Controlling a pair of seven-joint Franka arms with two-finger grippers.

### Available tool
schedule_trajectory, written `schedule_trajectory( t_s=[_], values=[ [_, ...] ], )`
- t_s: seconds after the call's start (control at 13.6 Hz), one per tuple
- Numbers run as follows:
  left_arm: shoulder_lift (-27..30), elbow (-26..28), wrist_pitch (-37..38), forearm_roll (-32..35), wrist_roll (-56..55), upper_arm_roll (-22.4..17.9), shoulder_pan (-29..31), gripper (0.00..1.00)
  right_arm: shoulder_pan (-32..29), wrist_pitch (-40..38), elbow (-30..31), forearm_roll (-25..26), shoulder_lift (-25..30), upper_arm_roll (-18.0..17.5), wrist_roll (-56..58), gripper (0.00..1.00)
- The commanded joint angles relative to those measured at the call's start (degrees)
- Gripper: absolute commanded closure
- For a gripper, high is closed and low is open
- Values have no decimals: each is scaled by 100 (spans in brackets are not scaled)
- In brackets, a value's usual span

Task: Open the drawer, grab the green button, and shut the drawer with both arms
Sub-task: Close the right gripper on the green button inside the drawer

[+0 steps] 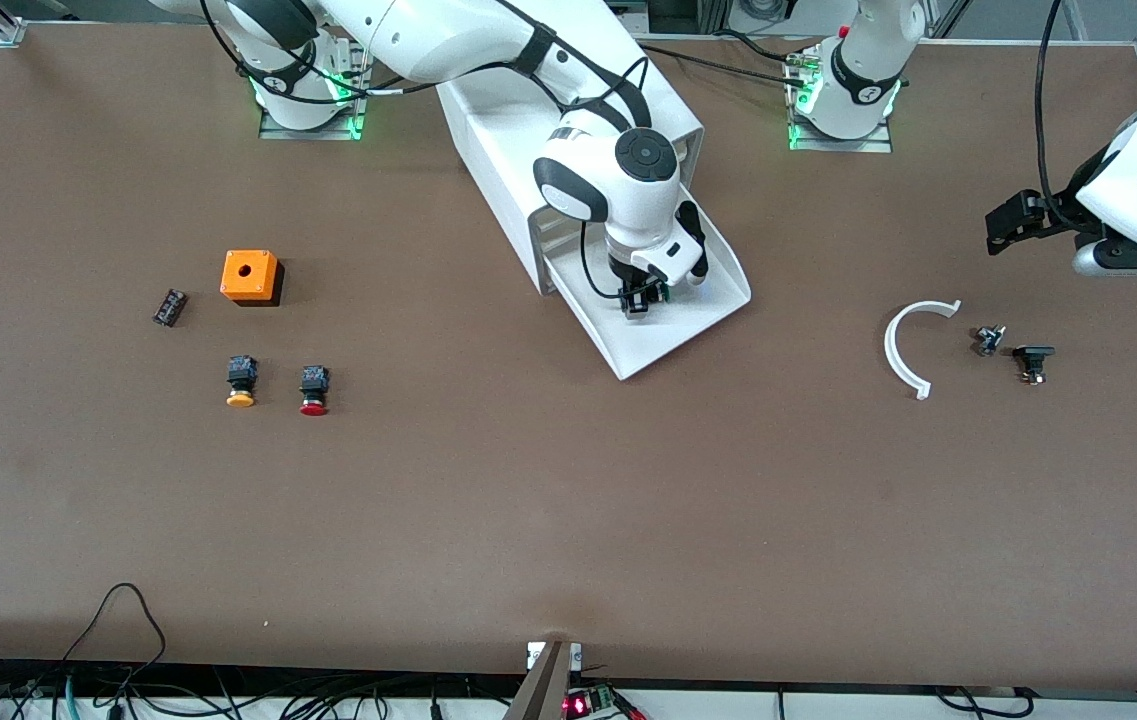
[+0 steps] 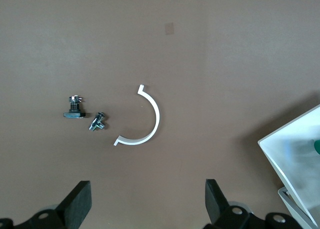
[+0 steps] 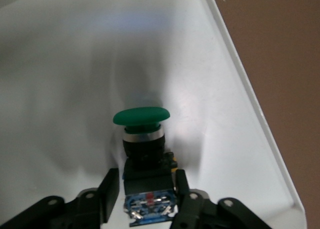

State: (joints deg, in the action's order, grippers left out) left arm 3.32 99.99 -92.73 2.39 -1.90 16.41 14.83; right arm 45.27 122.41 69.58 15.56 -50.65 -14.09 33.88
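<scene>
The drawer stands pulled out of the white cabinet, its flared lip toward the front camera. My right gripper reaches down into it. In the right wrist view the green-capped button lies on the drawer floor, and my right gripper is closing on its black body, a finger on each side. My left gripper is open and empty, held over the table at the left arm's end; its fingers stand wide apart. A corner of the drawer shows in the left wrist view.
An orange box, a small black part, a yellow-capped button and a red-capped button lie toward the right arm's end. A white arc, a metal fitting and a black part lie under the left gripper.
</scene>
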Motion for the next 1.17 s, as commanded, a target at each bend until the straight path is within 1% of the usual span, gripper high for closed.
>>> schedule_trajectory(
  t_s=[0.0, 0.07, 0.22, 0.37, 0.66, 0.73, 0.95, 1.1],
  values=[
    [-33, -111, 97, -37, -47, 2, 3, 0, 61, 213, -23, 132, -50, 38, -127, 65],
    [-33, -111, 97, -37, -56, 2, 3, 0, 61, 213, -23, 132, -33, 47, -127, 73],
    [-33, -111, 97, -37, -56, 2, 3, 0, 78, 196, -41, 140, 29, 47, -258, 84],
    [-33, -111, 97, -37, -47, 2, 3, 0, 78, 143, -41, 219, 265, 38, -513, 88],
    [-33, -120, 123, -37, -47, 2, 3, 0, 8, -111, -41, 220, 976, 47, -1592, 88],
    [-33, -111, 132, -37, -47, 2, 3, 0, -44, -269, -49, 220, 1178, 99, -1847, 88],
    [-51, -120, 124, -37, -47, -6, 11, 0, -395, -857, 3, 193, 1942, 135, -2253, 88],
    [-77, -120, 80, -37, 14, -6, 11, 0, -729, -1130, 274, 123, 2452, 126, -2909, 88]
  ],
)
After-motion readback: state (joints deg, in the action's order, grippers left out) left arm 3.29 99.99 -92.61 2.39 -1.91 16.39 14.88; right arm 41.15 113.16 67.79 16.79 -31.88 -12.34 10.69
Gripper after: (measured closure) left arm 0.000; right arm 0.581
